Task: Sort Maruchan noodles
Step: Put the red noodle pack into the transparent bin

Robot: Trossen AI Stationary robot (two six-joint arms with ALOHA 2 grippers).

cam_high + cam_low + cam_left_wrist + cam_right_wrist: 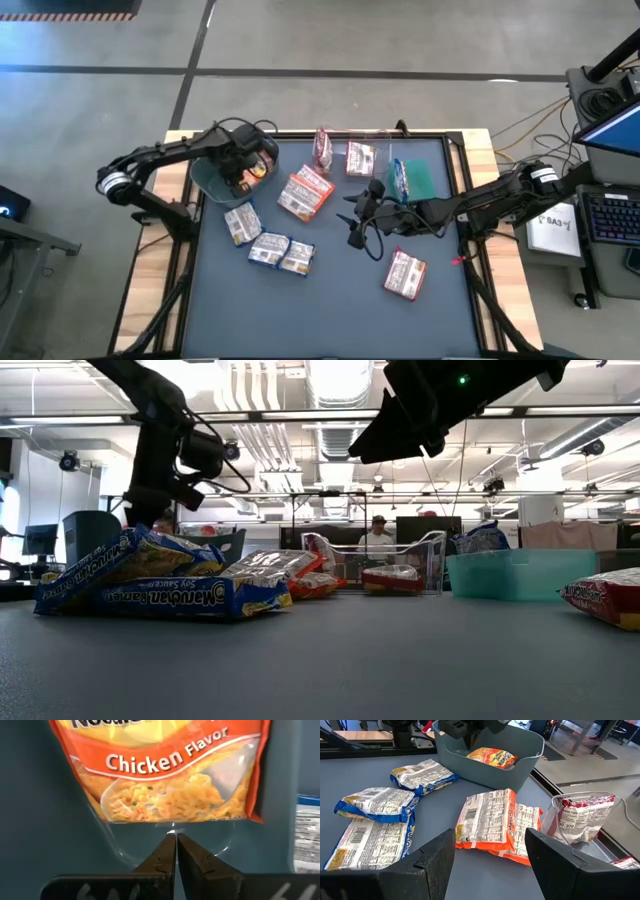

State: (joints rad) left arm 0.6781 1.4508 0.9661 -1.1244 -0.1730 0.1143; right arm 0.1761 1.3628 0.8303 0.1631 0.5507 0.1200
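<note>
**Orange packet lying in the grey bin**

The dark table (330, 290) carries most of the Maruchan noodles (305, 194), strewn across its middle and left. At far left sits the grey bin (208, 178); above it the left gripper (176, 842) is shut and empty over an orange chicken-flavor packet (170, 767). Far right stands the green bin (420, 178). Near centre, the right gripper (352, 212) hovers with fingers spread, holding nothing.

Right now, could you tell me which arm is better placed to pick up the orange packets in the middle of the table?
Probably the right: its claw is open, facing the orange packets. The left claw is shut over the grey bin.
</note>
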